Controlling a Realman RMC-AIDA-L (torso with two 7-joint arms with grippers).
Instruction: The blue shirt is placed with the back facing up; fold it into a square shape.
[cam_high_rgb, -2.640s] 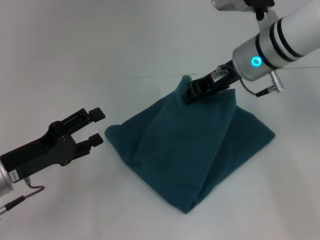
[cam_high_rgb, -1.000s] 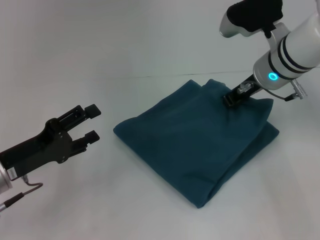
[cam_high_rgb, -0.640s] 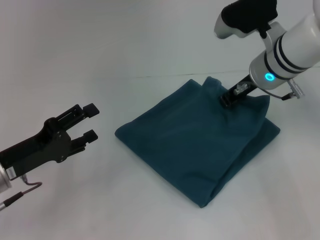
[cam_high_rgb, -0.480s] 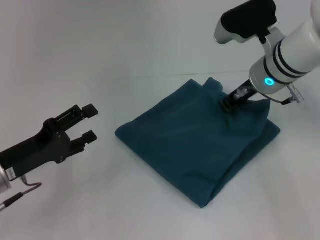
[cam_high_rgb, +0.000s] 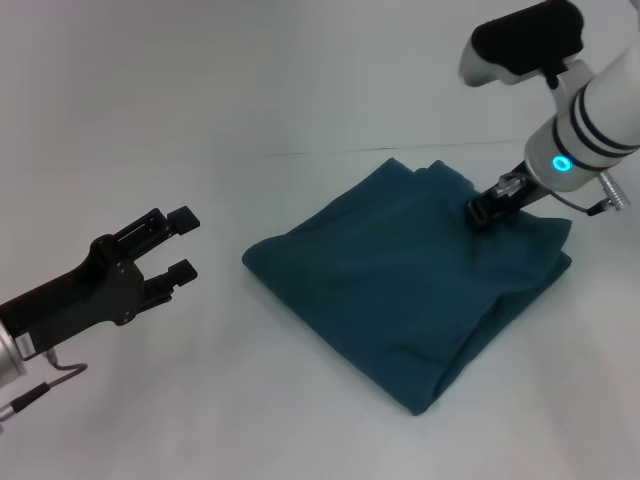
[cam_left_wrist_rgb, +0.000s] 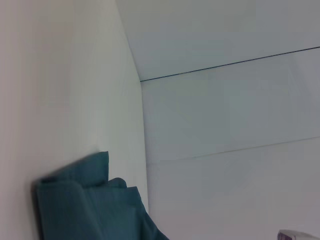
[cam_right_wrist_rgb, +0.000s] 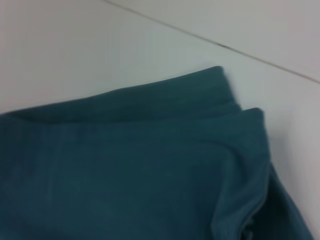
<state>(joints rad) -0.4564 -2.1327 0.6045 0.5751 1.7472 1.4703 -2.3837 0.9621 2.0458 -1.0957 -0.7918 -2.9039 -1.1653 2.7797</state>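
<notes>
The blue shirt (cam_high_rgb: 400, 295) lies folded into a rough four-sided bundle on the white table, one corner pointing at me. My right gripper (cam_high_rgb: 485, 212) is low on its far right part, shut on a pinch of the cloth, which puckers around the tips. My left gripper (cam_high_rgb: 183, 243) hovers open over bare table, well left of the shirt's left corner. In the right wrist view, layered folded edges of the shirt (cam_right_wrist_rgb: 130, 170) fill most of the picture. In the left wrist view, one end of the shirt (cam_left_wrist_rgb: 85, 205) shows.
The white table (cam_high_rgb: 250, 400) has a thin dark seam (cam_high_rgb: 310, 152) running across behind the shirt. Bare surface lies in front of, left of and behind the shirt.
The right gripper lowered the lifted fold onto the bundle, then moved right, dragging the whole shirt a little right. The left gripper has hardly moved.
</notes>
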